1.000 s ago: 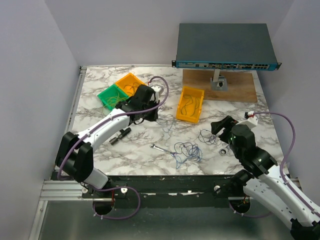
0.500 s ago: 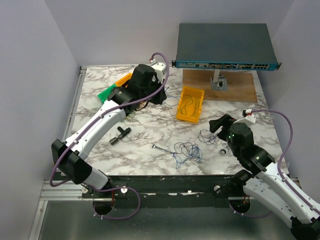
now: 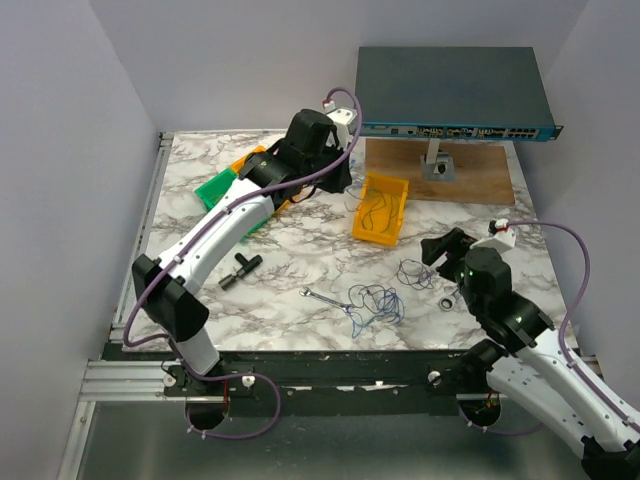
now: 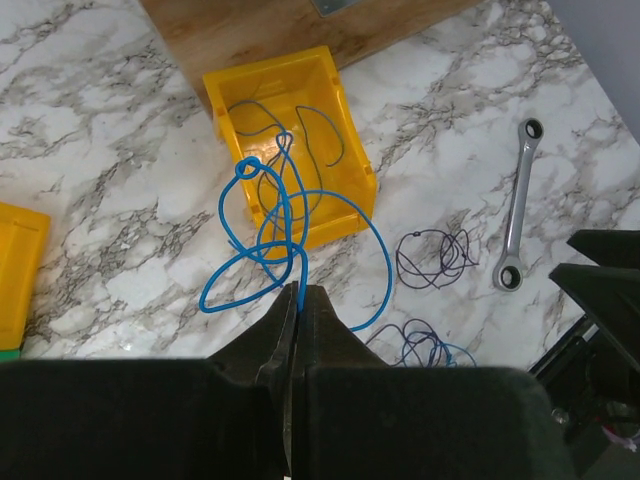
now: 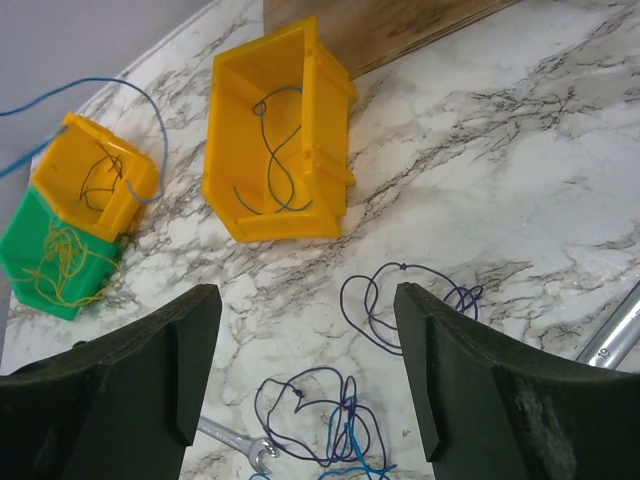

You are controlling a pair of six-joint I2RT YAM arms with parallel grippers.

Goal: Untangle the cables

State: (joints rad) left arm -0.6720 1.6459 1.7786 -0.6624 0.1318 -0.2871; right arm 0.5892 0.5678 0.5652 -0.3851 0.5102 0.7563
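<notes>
The white marble table (image 3: 200, 290) sits between plain grey walls (image 3: 60, 150). Three bins (image 3: 372, 232) stand on it: two yellow, one green. The left gripper (image 4: 297, 290) jaws pinch one blue cable (image 4: 287, 215) above a yellow bin (image 4: 225, 85). The right gripper (image 5: 305, 295) jaws gape wide over two loose tangles (image 3: 375, 300) on the table.

high rear overview, two close downward wrist views, yellow bin (image 3: 376, 237) in all three
</notes>
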